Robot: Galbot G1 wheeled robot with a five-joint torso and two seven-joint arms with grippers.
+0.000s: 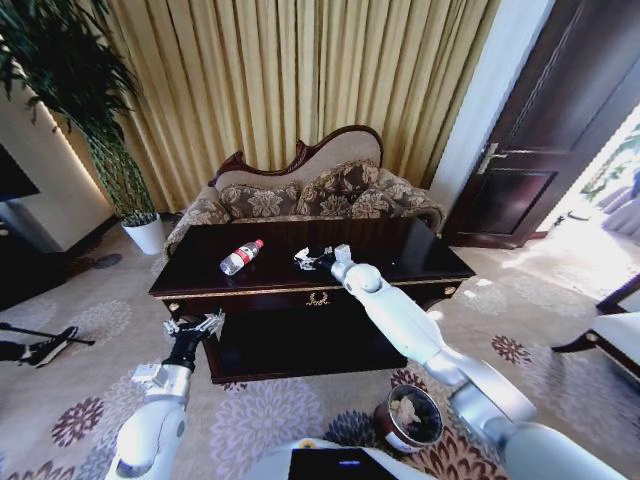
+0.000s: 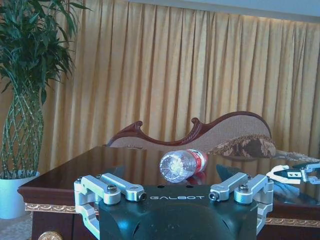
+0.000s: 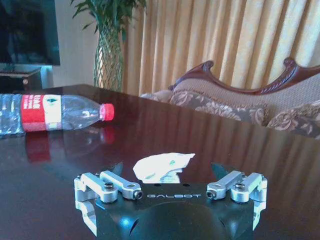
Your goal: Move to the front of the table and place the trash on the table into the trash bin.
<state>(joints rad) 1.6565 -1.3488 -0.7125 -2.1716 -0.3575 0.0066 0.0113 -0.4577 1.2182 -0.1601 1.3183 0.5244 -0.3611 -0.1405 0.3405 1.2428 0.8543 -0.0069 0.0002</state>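
Right gripper (image 1: 318, 259) spread open around a white scrap (image 3: 162, 167) mid-table (image 1: 420, 262).
The scrap looked light, soft and crushable, best pinched across its middle. The bottle (image 1: 241, 257) lay on its side nearby, probably light and apt to roll. Left gripper (image 1: 193, 325) hung open before the table; bin (image 1: 408, 418) stood on the floor by the base.

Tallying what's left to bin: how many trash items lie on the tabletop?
2 visible: a clear plastic bottle with red label lying left of centre on the dark glossy wooden table, and a white crumpled scrap between the right gripper's open fingers. More may be hidden.
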